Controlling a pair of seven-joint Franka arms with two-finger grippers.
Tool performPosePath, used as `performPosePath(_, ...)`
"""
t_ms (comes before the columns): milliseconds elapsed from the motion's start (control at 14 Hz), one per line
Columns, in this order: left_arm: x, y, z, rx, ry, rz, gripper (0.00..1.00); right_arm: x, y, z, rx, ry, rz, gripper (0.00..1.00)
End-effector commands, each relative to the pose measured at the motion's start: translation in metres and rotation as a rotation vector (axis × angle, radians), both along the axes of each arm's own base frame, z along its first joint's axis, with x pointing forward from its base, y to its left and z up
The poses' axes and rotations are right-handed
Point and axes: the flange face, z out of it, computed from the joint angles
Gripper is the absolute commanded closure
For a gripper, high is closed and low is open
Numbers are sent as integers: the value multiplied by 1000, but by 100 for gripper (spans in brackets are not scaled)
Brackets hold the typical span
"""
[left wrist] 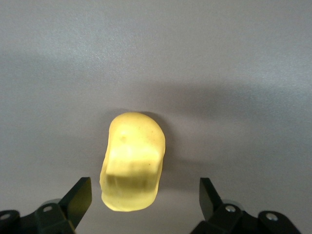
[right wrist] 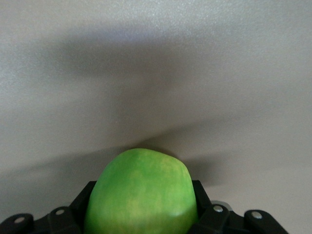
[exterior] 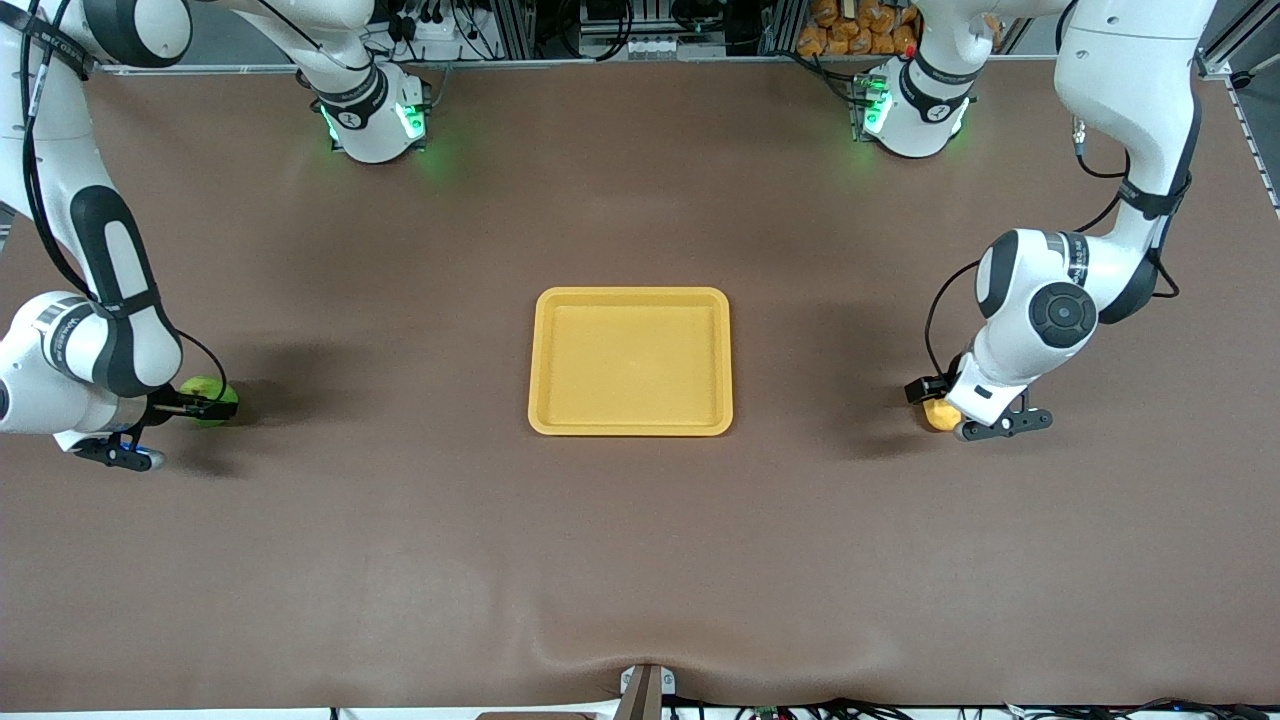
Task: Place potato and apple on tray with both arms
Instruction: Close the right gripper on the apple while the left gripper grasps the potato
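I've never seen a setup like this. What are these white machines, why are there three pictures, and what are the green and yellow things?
They are two robot arms at a brown table. The wide picture looks down from across the table; the other two come from cameras on each arm's wrist. A yellow tray, with nothing in it, lies in the middle. The right gripper is closing on a green apple at its end of the table. The left gripper is coming down at the other end, its fingers open above a yellow potato, not yet gripping it.
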Motion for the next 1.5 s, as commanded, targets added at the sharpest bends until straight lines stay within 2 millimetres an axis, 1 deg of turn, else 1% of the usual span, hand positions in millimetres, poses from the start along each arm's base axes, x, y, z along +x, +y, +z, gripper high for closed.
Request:
performPosePath(0, 5, 2, -3, 15, -9, 7, 10, -5, 0, 2, 16, 21, 4, 78)
performPosePath(71, 5, 3, -4, 17, -8, 5, 14, -6, 4, 1, 24, 43, 6, 80)
performPosePath(286, 5, 4, -7, 28, -4, -7, 21, -2, 6, 13, 35, 76, 4, 81)
performPosePath(357, 5, 4, -7, 29, -6, -7, 21, -1, 9, 15, 38, 86, 1, 92)
performPosePath(429, 5, 4, -10, 29, -3, -9, 21, 1, 16, 20, 45, 98, -2, 100)
performPosePath(500, 6, 4, -11, 33, -2, -13, 21, 8, 21, 32, 48, 113, 0, 100)
performPosePath(714, 5, 4, -15, 37, 1, -20, 21, 19, 25, 69, 82, 189, 0, 100)
performPosePath(786, 5, 4, -16, 36, 1, -20, 22, 25, 33, 80, 85, 192, 12, 100)
performPosePath(929, 5, 4, -16, 37, 1, -22, 26, 34, 39, 100, 84, 186, 25, 100)
performPosePath(1000, 5, 4, -16, 37, 1, -22, 29, 37, 39, 108, 82, 179, 29, 100)
performPosePath(1143, 5, 3, -17, 37, 2, -23, 34, 39, 41, 111, 102, 171, 31, 100)
performPosePath(1286, 5, 4, -17, 37, 3, -26, 41, 37, 56, 134, 112, 178, 41, 100)
performPosePath(1357, 5, 4, -17, 37, 3, -28, 45, 37, 67, 138, 118, 197, 56, 100)
performPosePath(1429, 6, 4, -16, 38, 2, -34, 51, 37, 75, 146, 121, 200, 66, 100)
